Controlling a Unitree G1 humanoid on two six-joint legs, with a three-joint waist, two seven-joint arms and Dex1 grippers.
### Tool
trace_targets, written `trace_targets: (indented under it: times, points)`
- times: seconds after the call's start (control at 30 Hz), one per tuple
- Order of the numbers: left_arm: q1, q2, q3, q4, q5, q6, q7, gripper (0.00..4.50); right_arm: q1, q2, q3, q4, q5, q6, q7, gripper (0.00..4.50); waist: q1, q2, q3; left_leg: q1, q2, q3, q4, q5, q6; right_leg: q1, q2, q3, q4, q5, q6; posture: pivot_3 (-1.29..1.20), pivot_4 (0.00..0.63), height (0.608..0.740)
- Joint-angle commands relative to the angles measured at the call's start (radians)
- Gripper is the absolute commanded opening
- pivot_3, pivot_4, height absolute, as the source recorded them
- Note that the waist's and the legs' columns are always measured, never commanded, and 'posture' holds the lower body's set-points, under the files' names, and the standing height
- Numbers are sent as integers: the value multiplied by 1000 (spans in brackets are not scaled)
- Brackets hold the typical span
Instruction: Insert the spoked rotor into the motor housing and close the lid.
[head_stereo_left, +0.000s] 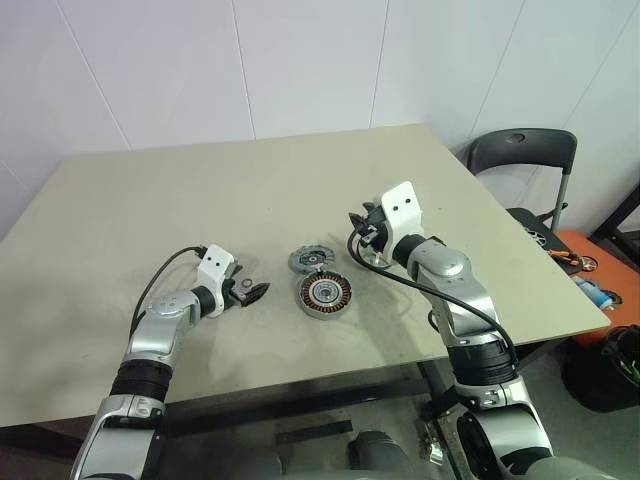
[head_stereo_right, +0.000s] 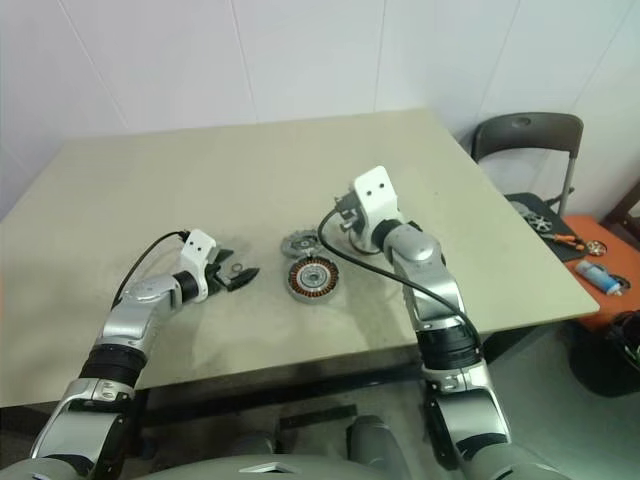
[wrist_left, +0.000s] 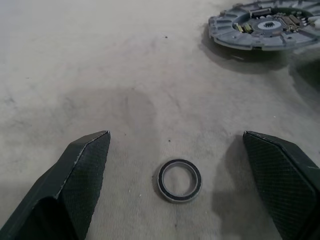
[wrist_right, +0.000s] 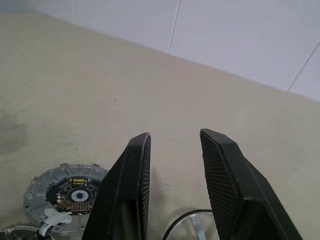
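Left gripper (wrist_left: 175, 150): my two black fingers stand spread wide, low over the beige table (head_stereo_left: 200, 200), with nothing between them but a small ring on the tabletop.
Small ring: a thin dark loose ring (wrist_left: 179, 180) lies flat on the table in the gap between my left fingers, touching neither.
Right gripper (wrist_right: 172, 165): my fingers stand a narrow gap apart, raised above the table and gripping nothing that I can see.
Spoked rotor: a silvery spoked wheel (wrist_right: 197, 226) shows just under my right fingers; whether it touches them I cannot tell.
Motor housing: the squat round silver-grey metal cylinder with copper windings (head_stereo_left: 323, 294) sits on the table between my two arms, open on top.
Lid: the flat grey round cap with a small circuit board and central hub (head_stereo_left: 311, 260) lies just behind the housing, near my right gripper.
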Motion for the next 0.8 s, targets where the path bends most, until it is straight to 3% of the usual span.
trace_targets:
  times: [0.03,0.77,0.8]
  points:
    - [26,13,-15,0,10,21,-12,4500,-14,-6,7,-32,6,-13,-1,1635,0,0,0,0,0,0,0,0,0,0,0,0,0,0,0,0,0,740]
    - [99,38,27,-31,-2,-12,53,4500,-32,-13,37,-9,10,-14,26,1635,-24,0,0,12,1,1,-3,0,0,9,1,1,0,-3,4,0,0,740]
    - [99,37,25,-35,-2,-8,57,4318,-33,-13,39,-7,9,-15,26,1656,-24,0,0,13,1,1,-3,0,0,9,1,1,0,-3,4,0,0,740]
